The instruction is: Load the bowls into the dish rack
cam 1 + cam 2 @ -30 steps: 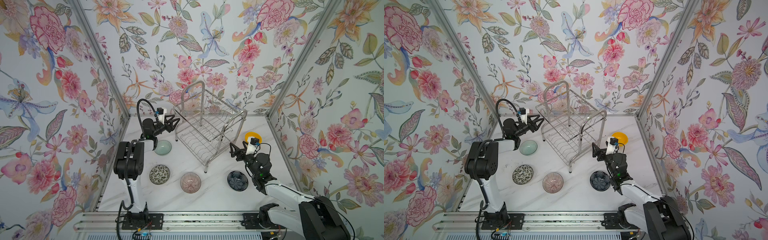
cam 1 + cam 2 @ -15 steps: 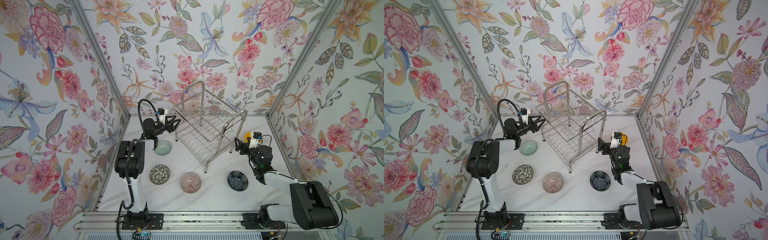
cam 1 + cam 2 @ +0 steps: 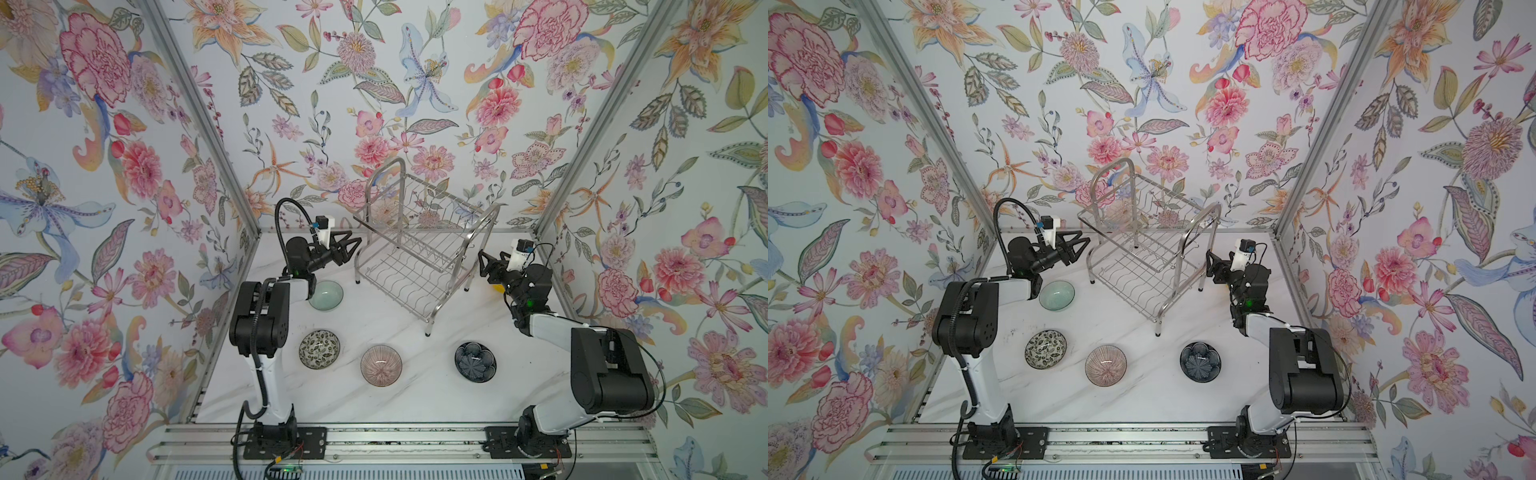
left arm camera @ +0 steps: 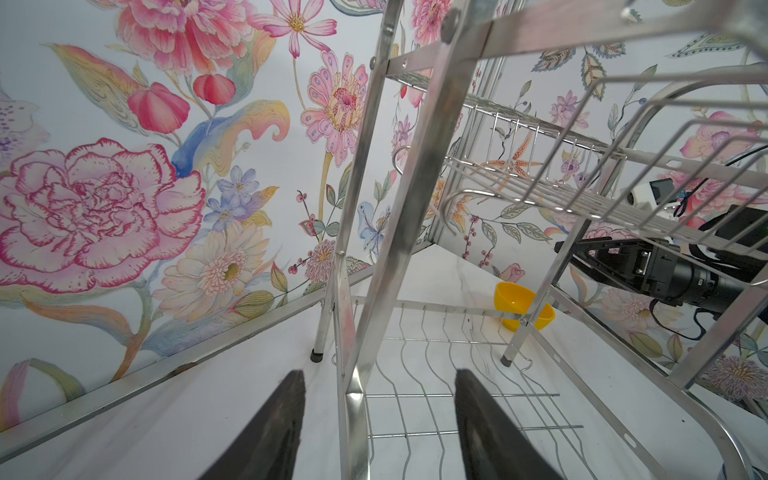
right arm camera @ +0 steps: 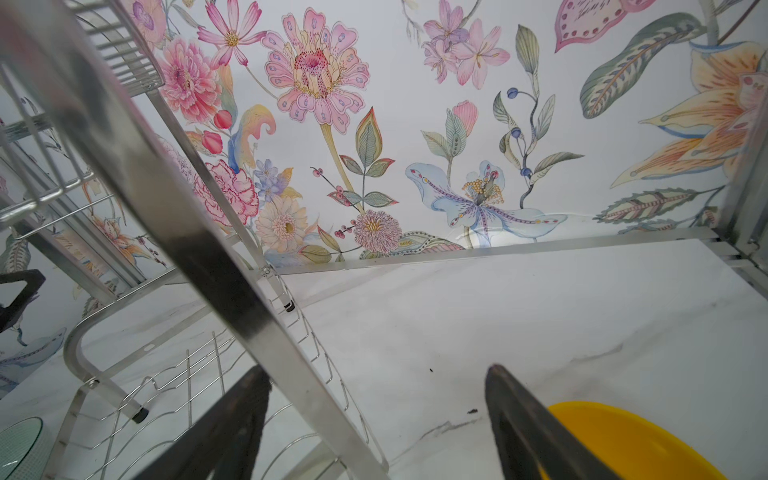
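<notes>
The steel dish rack stands mid-table at the back with nothing in it. My left gripper is part open just short of the rack's left frame tube. My right gripper is open astride the right frame tube. The yellow bowl lies just beside the right gripper, mostly hidden in both top views. On the table lie the pale green bowl, speckled bowl, pink bowl and navy bowl.
Flowered walls close in the white marble table at the back and both sides. The aluminium rail with both arm bases runs along the front. The pale green bowl lies directly under the left forearm.
My right gripper has swung back from mid-table on the right to the rack's right frame, and its jaws have narrowed a little. The left gripper has hardly moved.
</notes>
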